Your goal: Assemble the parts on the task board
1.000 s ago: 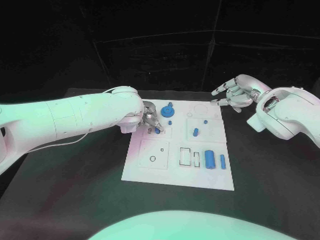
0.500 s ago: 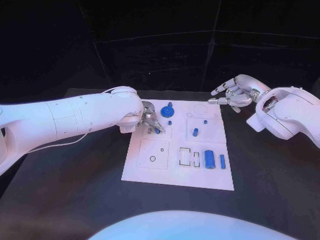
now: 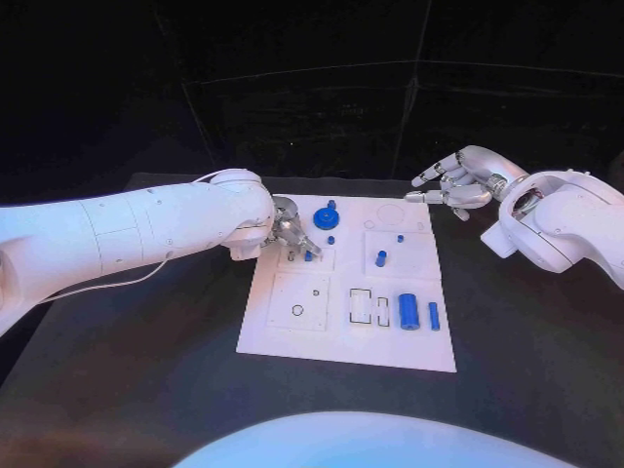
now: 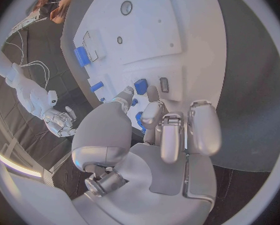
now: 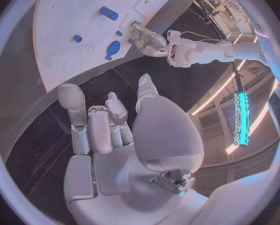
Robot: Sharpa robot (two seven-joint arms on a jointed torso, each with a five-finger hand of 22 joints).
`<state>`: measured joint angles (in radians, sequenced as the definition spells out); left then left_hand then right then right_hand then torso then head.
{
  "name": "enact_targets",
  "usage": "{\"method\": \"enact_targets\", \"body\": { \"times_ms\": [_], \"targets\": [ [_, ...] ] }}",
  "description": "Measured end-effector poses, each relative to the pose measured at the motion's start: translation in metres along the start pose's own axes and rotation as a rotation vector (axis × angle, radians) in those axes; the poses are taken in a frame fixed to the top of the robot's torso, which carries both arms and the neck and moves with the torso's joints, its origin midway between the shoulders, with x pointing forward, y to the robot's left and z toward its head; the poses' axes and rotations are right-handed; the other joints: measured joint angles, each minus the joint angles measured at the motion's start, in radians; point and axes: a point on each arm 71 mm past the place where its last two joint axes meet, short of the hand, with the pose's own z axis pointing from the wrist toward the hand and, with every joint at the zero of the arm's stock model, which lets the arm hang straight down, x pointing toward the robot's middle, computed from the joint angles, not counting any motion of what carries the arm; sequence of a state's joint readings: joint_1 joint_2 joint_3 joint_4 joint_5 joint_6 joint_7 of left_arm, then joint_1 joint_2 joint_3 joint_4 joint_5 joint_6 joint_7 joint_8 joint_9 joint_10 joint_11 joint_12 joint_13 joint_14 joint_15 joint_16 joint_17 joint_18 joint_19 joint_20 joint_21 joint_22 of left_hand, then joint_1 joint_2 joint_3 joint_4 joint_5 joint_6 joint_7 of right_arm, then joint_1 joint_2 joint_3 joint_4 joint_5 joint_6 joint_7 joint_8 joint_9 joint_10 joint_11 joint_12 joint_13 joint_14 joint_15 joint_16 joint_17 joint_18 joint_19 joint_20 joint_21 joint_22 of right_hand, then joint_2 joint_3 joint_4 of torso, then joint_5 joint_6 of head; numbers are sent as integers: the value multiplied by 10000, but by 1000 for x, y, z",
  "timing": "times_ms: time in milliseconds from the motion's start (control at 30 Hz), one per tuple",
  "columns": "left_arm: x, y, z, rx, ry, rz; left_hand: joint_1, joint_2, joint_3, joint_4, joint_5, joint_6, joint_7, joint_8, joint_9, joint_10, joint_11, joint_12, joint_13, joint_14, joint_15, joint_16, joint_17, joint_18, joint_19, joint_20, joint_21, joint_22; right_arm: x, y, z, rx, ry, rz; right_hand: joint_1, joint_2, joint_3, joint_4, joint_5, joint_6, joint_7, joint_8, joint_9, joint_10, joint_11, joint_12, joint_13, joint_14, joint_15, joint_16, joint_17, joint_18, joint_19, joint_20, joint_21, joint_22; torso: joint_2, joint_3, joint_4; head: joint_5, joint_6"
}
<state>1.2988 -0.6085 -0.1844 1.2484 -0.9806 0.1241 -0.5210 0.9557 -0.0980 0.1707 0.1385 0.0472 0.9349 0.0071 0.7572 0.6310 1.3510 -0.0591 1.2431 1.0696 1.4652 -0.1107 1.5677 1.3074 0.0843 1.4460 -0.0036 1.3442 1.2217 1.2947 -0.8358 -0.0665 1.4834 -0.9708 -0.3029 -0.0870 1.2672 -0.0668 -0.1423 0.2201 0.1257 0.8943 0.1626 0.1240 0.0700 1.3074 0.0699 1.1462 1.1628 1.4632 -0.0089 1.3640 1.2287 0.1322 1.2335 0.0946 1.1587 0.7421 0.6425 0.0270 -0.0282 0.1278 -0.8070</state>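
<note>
my left hand [image 3: 292, 234] lets go of a small blue part [image 4: 140, 86] at the task board [image 3: 327, 336]; right hand [image 3: 457, 182] hovers released; several parts lie unplaced.

Place: robotics lab | Evidence: black table [image 3: 143, 390] under white task board [image 3: 347, 341], dark curtained backdrop behind table, strip lamp [image 5: 241, 117] overhead

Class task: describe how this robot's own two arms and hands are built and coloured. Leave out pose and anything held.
Both arms are bulky, smooth, white rounded shells. A thin pale cable loops outside the left arm. The left hand and right hand are silver metal, many-fingered, with segmented fingers and rounded tips. The wrist views show broad, smooth silver palm plates and a dark mechanical joint at each wrist.
</note>
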Motion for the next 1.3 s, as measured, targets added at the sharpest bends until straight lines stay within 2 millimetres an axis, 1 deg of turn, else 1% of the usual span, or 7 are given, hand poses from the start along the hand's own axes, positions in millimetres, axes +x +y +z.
{"method": "enact_targets", "body": {
  "times_ms": [100, 267, 400, 500, 600, 800, 1300],
  "targets": [
    [-6, 0, -5, 118, -104, -137, 0, 0, -167, 26, 0, 0, 0, 0, 3, 0, 0, 0, -3, 0, 0, 0, 0, 0, 0, 0, 0, 0, 0, 0, 0, 8, -6, 7, 0, 0, 0, 76, 0, 0, 0, 0, 0, 0, 0, 0, 0, 0, 0, 0, 9, 0, 0, 0, -51, -15, 0, 1, -1, -13, 9],
    [-28, 0, -17, 289, -537, -432, 371, 194, -465, 52, 0, -221, 68, -25, -9, -43, 43, -85, -191, 0, 0, 0, 0, 0, 0, 0, -108, -195, -1, -1, 0, 28, -22, 18, 0, 0, 0, 76, 0, 0, 0, 0, 0, 0, 0, 0, 1, 0, 0, 0, 8, 0, 0, 0, -51, -15, 0, 3, -1, -42, 33],
    [-48, 4, -23, 211, -870, -565, 763, 450, -661, 23, 0, -745, 344, -619, -352, -261, 260, -282, -448, 5, 122, 0, 0, 1, -185, 112, -350, -500, -1, -2, 0, 44, -34, 24, 0, 0, -15, 142, 22, 0, 0, 0, 0, 0, 0, 0, 1, 0, 0, 0, 21, 0, 0, 0, -51, -15, 0, 5, -1, -56, 59],
    [-59, 7, -24, 88, -1004, -632, 937, 624, -868, 66, -1, -1192, 574, -1178, -720, -419, 418, -311, -562, 6, 295, 0, 0, 0, -286, 213, -466, -673, -1, -2, 0, 51, -39, 27, 155, 45, -59, 271, 565, -33, -33, 66, 0, 0, -1, 68, -12, 0, 0, 0, 36, -1, 0, 0, -51, -14, 1, 8, -1, -57, 81],
    [-67, 6, -20, -34, -1001, -638, 1013, 700, -1064, 123, -1, -1222, 605, -1382, -938, -413, 487, -311, -563, -6, 334, 0, 0, 0, -282, 282, -466, -682, -1, -2, 1, 41, -33, 30, 268, 52, -63, 328, 785, -33, -33, 66, 0, 0, -1, 68, -25, 0, 0, 0, 49, 0, 0, 0, -51, -15, 8, 8, -2, -58, 89],
    [-73, 2, -12, -240, -714, -510, 1069, 756, -1293, 272, -1, -1145, 681, -1481, -1132, -414, 487, -311, -562, 19, 380, 0, 0, 0, -304, 340, -466, -682, 0, -1, 2, 25, -21, 35, 359, 68, -115, 382, 1126, -33, -33, 65, 0, 1, -1, 68, -40, 0, 0, -47, 67, 0, 0, 0, -51, -23, 18, 0, -12, -35, 71],
    [-83, 17, 8, -1036, -370, -444, 1117, 805, -1815, 552, -1, -852, 614, -1481, -1322, -414, 486, -311, -554, 18, 379, 0, 0, 1, -267, 377, -466, -567, 2, 1, 5, -27, -1, 40, 438, 147, -154, 420, 1280, -33, -33, 115, 0, 1, -1, 68, -49, 0, 0, -47, 65, 0, 0, 0, -89, -46, 30, -14, -18, -17, 33]
  ]
}}
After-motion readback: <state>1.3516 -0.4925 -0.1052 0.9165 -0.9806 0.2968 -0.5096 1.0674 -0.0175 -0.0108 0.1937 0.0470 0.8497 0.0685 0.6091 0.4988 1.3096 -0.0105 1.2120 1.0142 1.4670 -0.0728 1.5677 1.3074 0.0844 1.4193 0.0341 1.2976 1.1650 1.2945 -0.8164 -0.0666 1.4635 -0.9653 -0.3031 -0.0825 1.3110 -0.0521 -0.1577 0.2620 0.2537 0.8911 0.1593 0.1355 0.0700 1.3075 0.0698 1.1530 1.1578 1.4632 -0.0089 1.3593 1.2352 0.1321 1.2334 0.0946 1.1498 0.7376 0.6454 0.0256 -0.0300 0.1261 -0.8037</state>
